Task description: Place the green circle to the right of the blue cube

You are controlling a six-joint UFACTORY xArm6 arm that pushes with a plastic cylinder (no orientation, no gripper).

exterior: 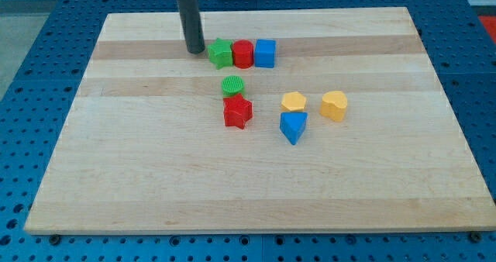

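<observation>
The green circle (232,86) lies near the board's middle, touching the red star (238,112) just below it. The blue cube (265,53) sits higher up, at the right end of a tight row with a red cylinder (243,53) and a green star (221,53). My tip (194,50) rests on the board just left of the green star, close to it or touching. The tip is up and to the left of the green circle, well apart from it.
A yellow hexagon (294,101), a yellow heart-shaped block (334,105) and a blue triangle (293,127) sit right of the red star. The wooden board (116,177) lies on a blue perforated table.
</observation>
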